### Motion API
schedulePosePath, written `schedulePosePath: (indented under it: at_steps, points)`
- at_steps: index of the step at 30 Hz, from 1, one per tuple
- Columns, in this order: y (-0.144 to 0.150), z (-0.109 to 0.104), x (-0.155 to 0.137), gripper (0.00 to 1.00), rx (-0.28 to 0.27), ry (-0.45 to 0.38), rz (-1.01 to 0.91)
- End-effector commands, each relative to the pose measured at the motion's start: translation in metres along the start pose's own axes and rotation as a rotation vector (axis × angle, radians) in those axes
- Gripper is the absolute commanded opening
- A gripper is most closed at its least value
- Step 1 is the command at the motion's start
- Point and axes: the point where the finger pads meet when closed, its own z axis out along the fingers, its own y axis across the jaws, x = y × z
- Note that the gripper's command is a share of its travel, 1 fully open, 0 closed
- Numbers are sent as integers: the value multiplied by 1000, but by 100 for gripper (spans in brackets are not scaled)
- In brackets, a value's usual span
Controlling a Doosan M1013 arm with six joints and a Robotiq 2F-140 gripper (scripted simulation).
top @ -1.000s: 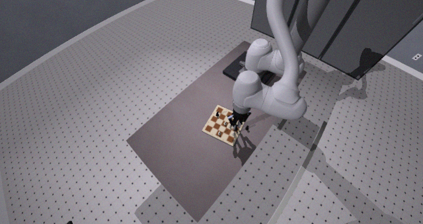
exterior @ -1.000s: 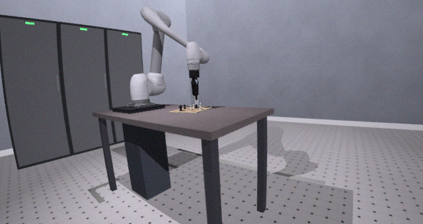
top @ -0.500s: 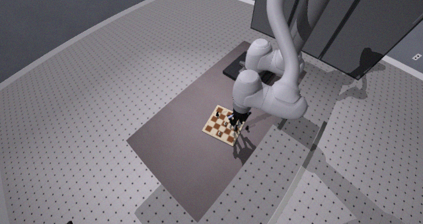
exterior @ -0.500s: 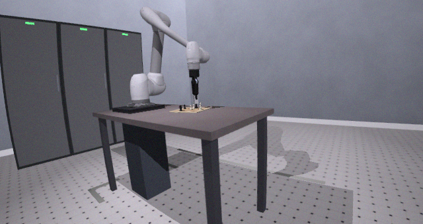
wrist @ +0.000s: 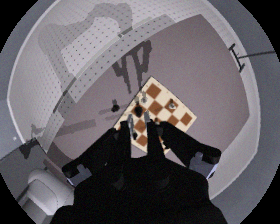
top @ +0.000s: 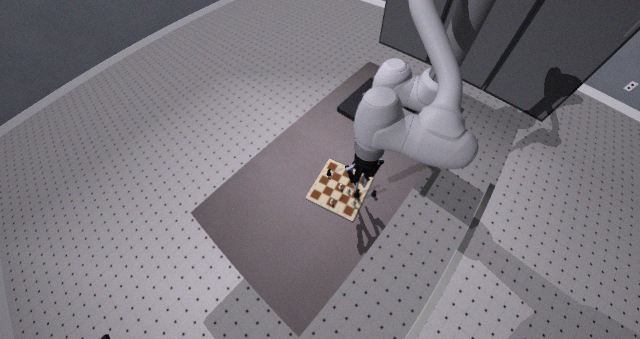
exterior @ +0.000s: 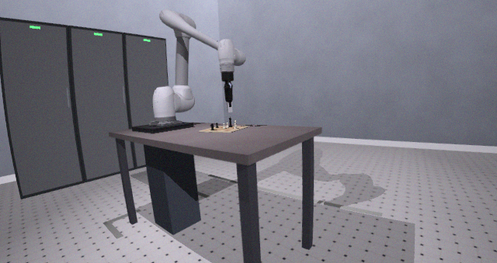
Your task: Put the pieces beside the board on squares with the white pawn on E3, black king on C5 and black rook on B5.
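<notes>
The chessboard (top: 316, 195) (exterior: 206, 130) (wrist: 184, 119) lies on the brown table (top: 280, 239) (exterior: 252, 143) with a few black and white pieces on it. My gripper (top: 361, 179) (exterior: 229, 105) (wrist: 138, 118) hangs a little above the board's right edge, fingers pointing down and a small way apart. In the exterior view my light finger pads show right at the fingertips, above the board; there is nothing between them. One small black piece stands on the table just right of the board. The wrist view is too coarse to name the squares.
The arm's black base plate (top: 350, 106) (exterior: 159, 127) sits at the far end of the table. Dark cabinets (exterior: 78, 100) stand behind it. The arm's bulky white links (top: 415, 129) hang over the board's far side.
</notes>
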Motion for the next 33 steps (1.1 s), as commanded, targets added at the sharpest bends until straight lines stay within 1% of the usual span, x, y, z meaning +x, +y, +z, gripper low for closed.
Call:
schedulePosePath:
  at_steps: [1,2,7,11,12,33]
  points:
    - [0,-10,0,25,0,0,0]
    - [0,-10,0,25,0,0,0]
    - [0,-24,0,25,0,0,0]
    - [0,-26,0,25,0,0,0]
    - [0,-26,0,100,0,0,0]
    - [0,-26,0,100,0,0,-6]
